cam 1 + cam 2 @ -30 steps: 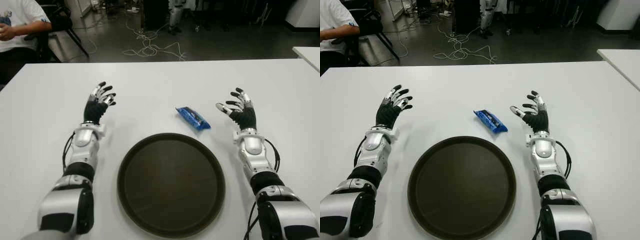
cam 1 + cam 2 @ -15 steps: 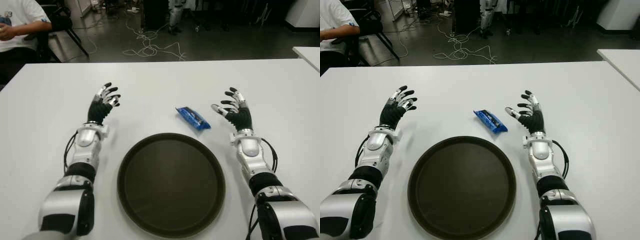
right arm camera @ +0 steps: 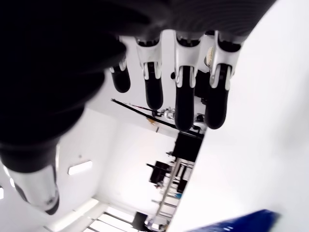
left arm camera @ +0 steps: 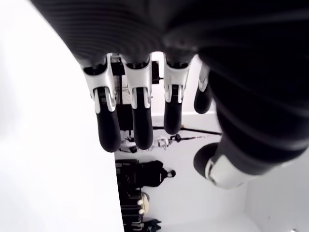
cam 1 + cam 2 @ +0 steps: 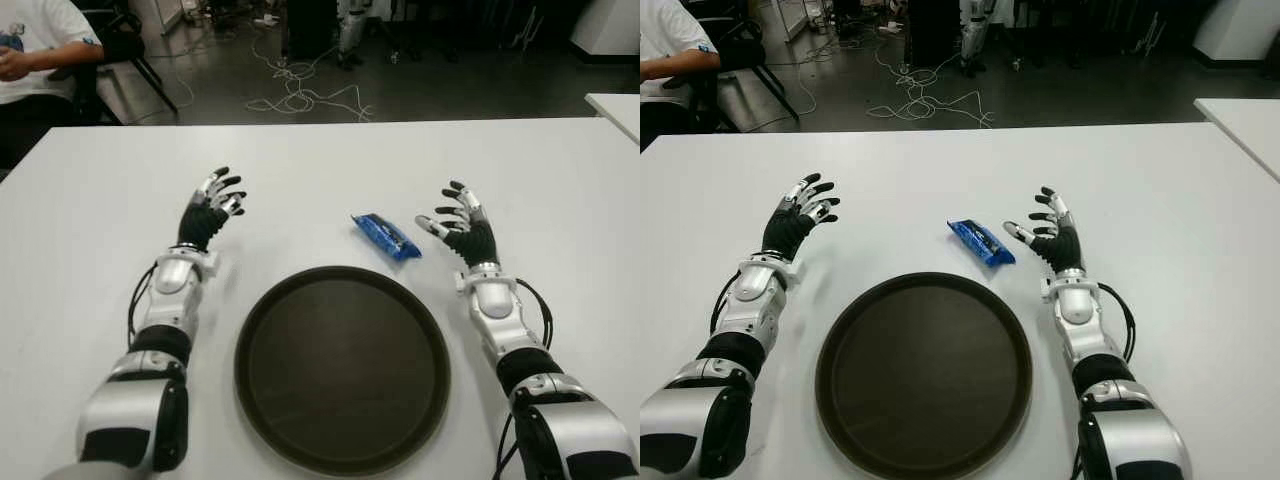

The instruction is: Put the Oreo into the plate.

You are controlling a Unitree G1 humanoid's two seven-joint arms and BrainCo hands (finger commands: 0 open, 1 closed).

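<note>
Oreo [image 5: 386, 236] on table [image 5: 300, 165] beyond plate [image 5: 342, 367] | right hand [image 5: 459, 220] spread, empty, now nearer Oreo | left hand [image 5: 208, 208] spread, idle left of plate | grasp pending

right robot hand [image 5: 462, 222] nearer Oreo [image 5: 386, 236], left robot hand [image 5: 208, 210] shifted inward

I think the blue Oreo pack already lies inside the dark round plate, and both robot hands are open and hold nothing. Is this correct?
Not quite. The Oreo pack is not inside the plate; it lies on the white table just beyond the plate's far rim, as the left eye view shows. The rest holds: the left robot hand and right robot hand are open and hold nothing.
</note>
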